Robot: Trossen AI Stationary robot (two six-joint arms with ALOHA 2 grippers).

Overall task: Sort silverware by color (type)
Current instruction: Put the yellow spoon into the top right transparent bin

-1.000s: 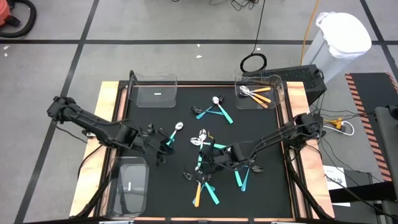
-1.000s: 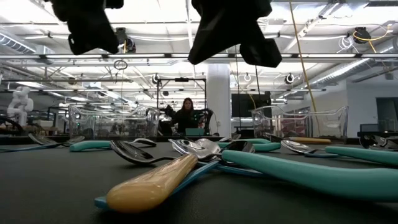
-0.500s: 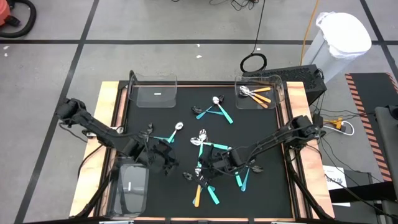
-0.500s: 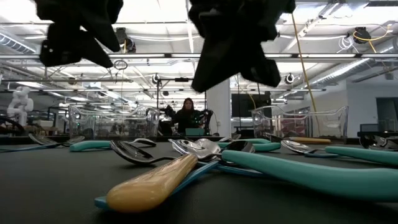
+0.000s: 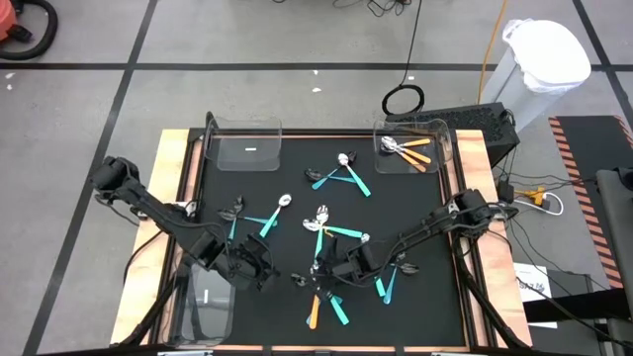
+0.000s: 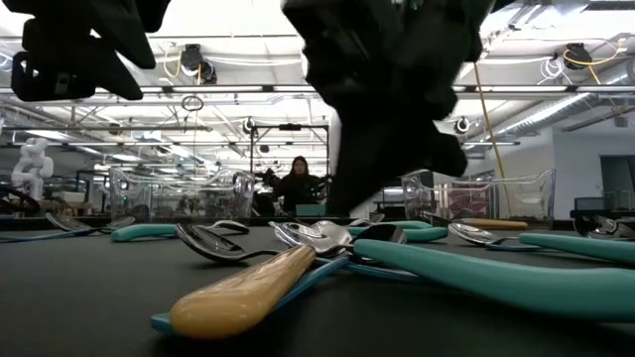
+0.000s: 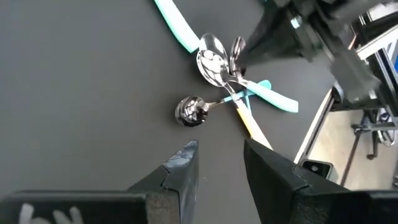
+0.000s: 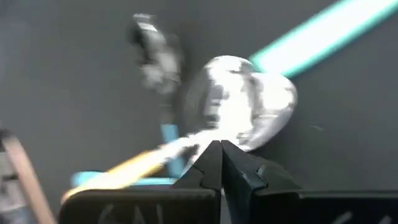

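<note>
Silverware (image 5: 331,282) lies scattered on the black mat (image 5: 435,307), teal and orange handles crossing in a heap at centre front; further pieces lie toward the rear. Right gripper (image 5: 322,277) is low over that heap, fingers clenched together with nothing between them, blocking much of the low view. Left gripper (image 5: 265,269) stands just beside the heap, fingers parted and empty. Rear right bin (image 5: 442,148) holds orange-handled pieces; rear left bin (image 5: 213,148) and front left bin (image 5: 191,307) show no silverware

You're in a big open lab: ceiling trusses (image 6: 248,91), a white humanoid robot (image 6: 30,164) at nine o'clock, taped concrete floor (image 5: 89,99).
</note>
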